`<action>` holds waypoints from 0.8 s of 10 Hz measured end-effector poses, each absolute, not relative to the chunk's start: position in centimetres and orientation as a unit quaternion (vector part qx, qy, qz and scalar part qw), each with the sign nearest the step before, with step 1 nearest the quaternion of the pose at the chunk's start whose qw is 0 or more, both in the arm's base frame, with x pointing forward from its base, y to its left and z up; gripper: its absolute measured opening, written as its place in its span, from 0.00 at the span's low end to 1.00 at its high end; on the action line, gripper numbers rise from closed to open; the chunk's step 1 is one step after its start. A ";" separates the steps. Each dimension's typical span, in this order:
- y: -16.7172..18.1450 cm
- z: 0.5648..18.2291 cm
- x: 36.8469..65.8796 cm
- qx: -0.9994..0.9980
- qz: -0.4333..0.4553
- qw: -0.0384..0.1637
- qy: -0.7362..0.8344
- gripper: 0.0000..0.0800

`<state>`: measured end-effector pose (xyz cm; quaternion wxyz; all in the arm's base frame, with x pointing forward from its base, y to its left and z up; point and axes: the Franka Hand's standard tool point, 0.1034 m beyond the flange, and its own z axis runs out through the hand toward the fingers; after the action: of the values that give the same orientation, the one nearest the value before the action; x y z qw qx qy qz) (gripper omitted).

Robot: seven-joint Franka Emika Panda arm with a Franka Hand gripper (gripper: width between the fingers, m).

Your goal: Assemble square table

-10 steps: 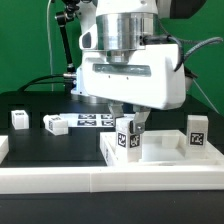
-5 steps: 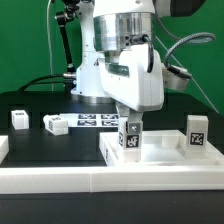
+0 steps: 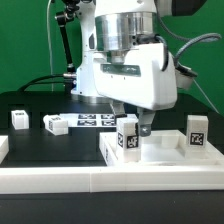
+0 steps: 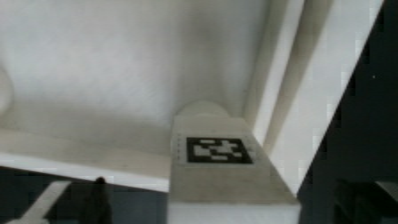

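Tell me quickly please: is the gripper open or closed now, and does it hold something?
Gripper: open, no longer holding the white leg, which stands upright on the square slab.

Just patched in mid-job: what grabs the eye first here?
The big white gripper at centre, open at a tagged leg standing on the slab. A second leg stands on the slab at the exterior view's right; two spare legs sit on the table at its left.
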<state>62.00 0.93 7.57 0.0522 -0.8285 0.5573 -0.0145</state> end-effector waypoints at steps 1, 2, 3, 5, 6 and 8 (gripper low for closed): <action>1.1 7.6 62.0 -0.856 -0.017 0.052 0.515 0.81; 1.7 7.6 62.0 -0.859 -0.016 0.053 0.509 0.81; 1.7 7.6 62.0 -0.877 -0.018 0.052 0.477 0.81; 1.6 7.6 62.0 -0.916 -0.023 0.050 0.398 0.81; 1.5 7.6 62.0 -0.932 -0.025 0.049 0.358 0.81; 1.5 7.6 62.0 -0.968 -0.031 0.039 0.246 0.81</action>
<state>61.99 1.45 7.58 0.0394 -0.9679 0.2462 -0.0313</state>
